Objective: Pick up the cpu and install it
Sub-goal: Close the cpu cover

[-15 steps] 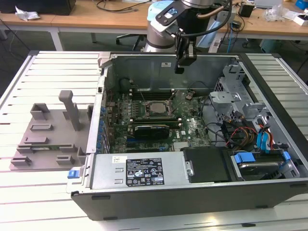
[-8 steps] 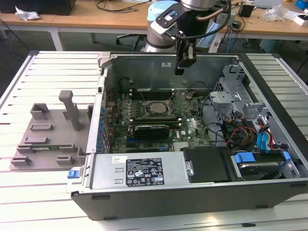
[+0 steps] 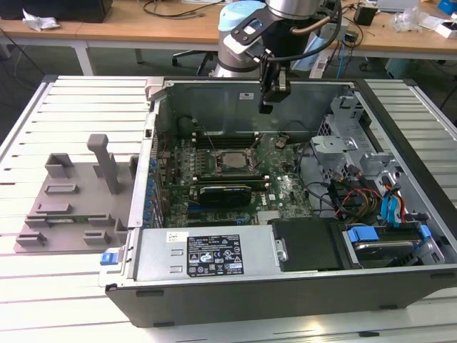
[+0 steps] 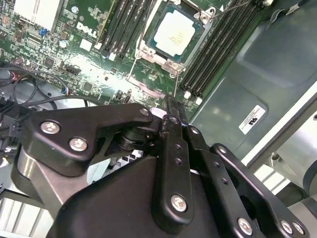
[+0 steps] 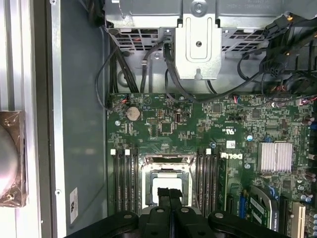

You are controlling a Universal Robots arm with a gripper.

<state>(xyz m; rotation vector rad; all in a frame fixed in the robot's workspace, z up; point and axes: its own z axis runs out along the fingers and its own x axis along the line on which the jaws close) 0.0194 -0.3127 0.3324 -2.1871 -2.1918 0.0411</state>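
**Closed jaws hung over an open computer, the cpu lying in its socket below**

A white slatted bench [image 3: 71,93] carried an open computer case [image 3: 285,293], laid on its side with its insides facing up. The robot arm [image 3: 246,32] hung over the far half of the case. On the bench at the exterior view's left sat a grey fixture tray [image 3: 64,193], well apart from the arm. Inside the case lay the green motherboard [image 3: 285,187]. On it, dark memory slots [image 5: 124,173] flanked a metal socket frame [image 4: 148,49].

The cpu [image 4: 174,33] — a small pale square with a silvery top — lay flat inside that frame, on the board and not on the tray. Whether the frame was latched over it could not be told.

The jaws were pressed together, with nothing visible between them, and they touched nothing. In the exterior view they hung well above the board, with the cpu lower down and toward that view's left. In the first wrist view the jaw tips overlapped one edge of the cpu [image 5: 166,179], but it lay off to one side of the line they pointed. Being square, the cpu offered no long axis to line up with.
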